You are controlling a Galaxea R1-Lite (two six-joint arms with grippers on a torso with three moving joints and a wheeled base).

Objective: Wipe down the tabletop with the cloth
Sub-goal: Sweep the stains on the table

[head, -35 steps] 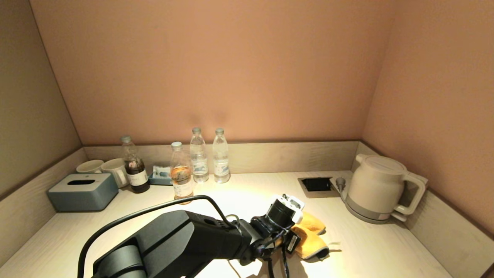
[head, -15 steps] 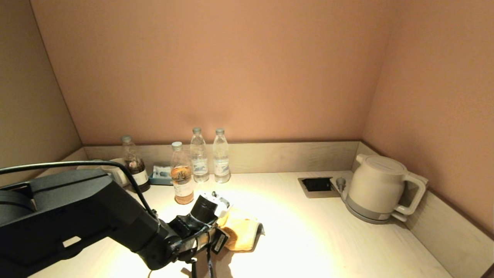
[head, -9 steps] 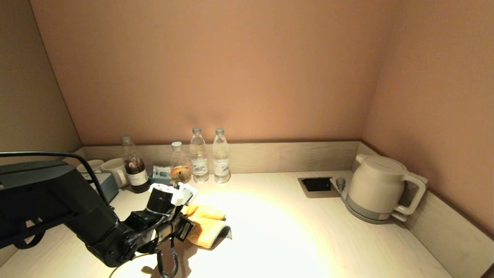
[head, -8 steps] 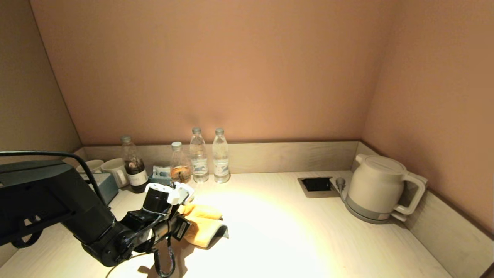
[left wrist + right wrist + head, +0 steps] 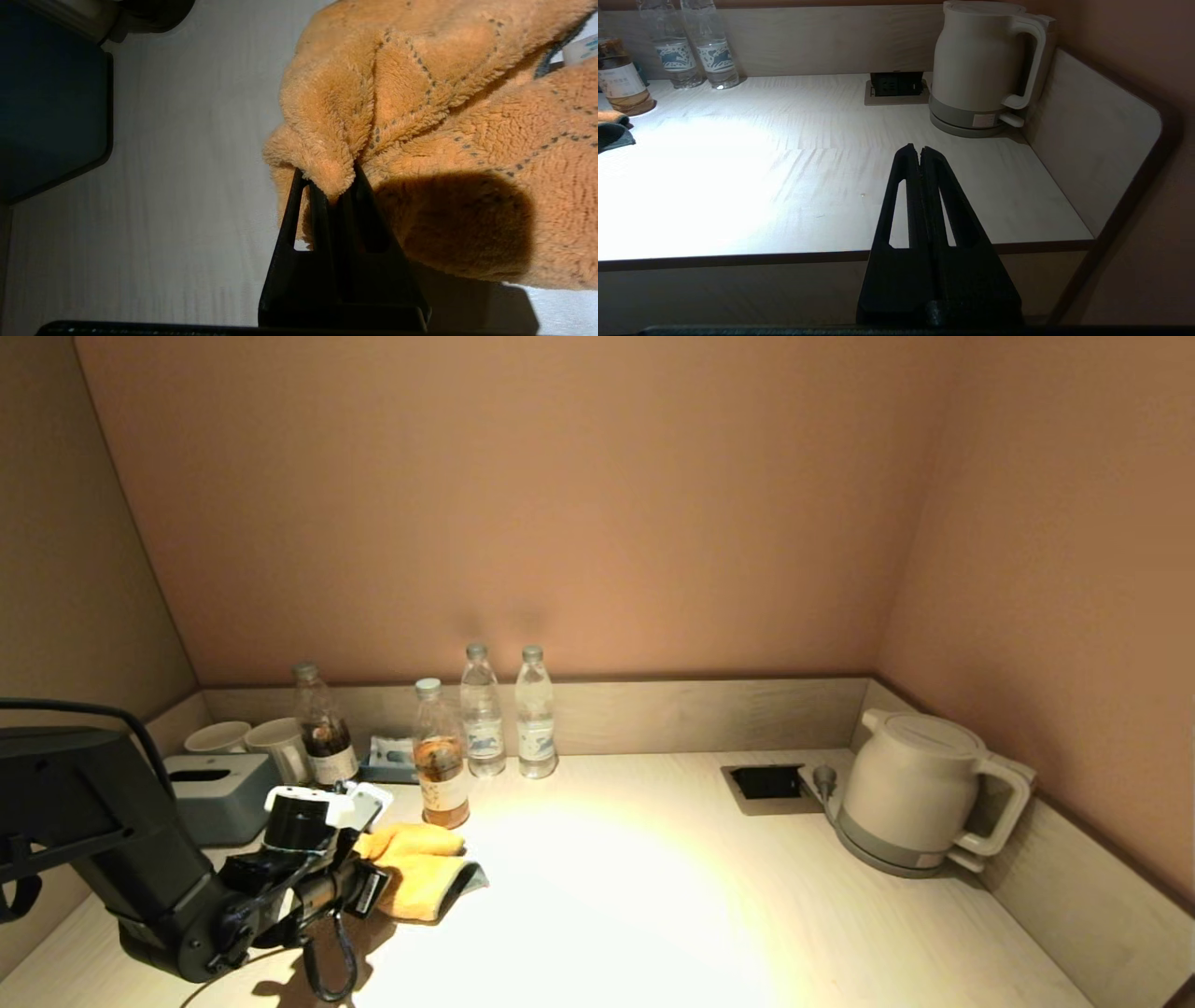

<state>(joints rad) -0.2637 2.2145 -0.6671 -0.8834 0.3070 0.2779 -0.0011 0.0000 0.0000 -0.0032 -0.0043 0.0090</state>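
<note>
A fold of the orange cloth [image 5: 420, 140] is pinched by the left hand [image 5: 329, 184] on the bench [image 5: 653, 896] at 9 o'clock; the right hand [image 5: 920, 151] is held pressed together off the front edge.

A hotel-room refreshment nook. A pale wood-grain countertop [image 5: 653, 877] with a low matching backsplash sits in a recess of plain pinkish-tan walls. Just beyond the left gripper [image 5: 331, 184] stand small clear plastic water bottles [image 5: 509, 714], two white ceramic mugs [image 5: 250, 745] and a grey-blue tissue box [image 5: 217, 793]; far across from it, a cream electric kettle [image 5: 920, 793] beside a recessed black power socket [image 5: 766, 782].
</note>
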